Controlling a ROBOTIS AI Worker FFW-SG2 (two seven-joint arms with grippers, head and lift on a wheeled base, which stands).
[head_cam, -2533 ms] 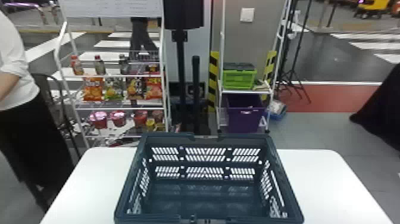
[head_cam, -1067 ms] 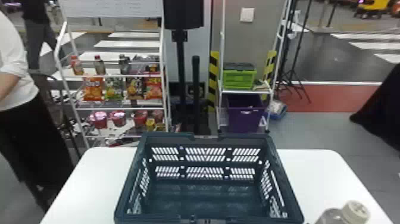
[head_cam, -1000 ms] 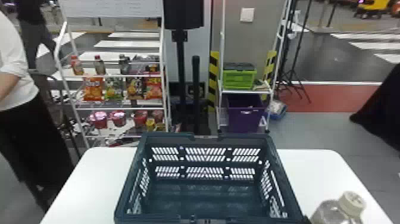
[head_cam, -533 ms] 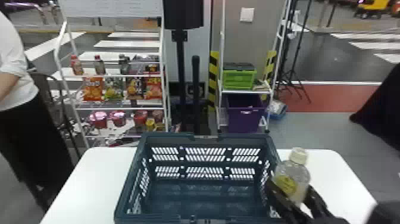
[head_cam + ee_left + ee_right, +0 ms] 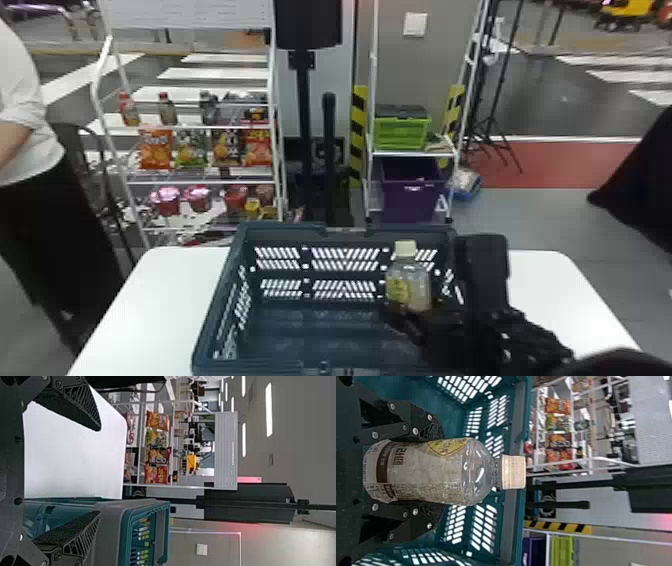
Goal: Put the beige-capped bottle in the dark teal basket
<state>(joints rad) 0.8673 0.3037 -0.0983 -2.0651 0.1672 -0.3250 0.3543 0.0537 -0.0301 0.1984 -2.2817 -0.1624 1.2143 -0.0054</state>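
In the head view my right gripper is shut on the beige-capped bottle, which stands upright inside the right part of the dark teal basket, above its floor. The right wrist view has the bottle between both fingers of the right gripper, the basket's slotted walls around it. My left gripper is open with nothing between its fingers in the left wrist view, beside the basket.
The basket rests on a white table. Behind it are a snack rack, a black post and a shelf with green and purple bins.
The right arm has come in from the right and carried the bottle left, from over the basket's right rim to inside its outline. The basket has stayed put.
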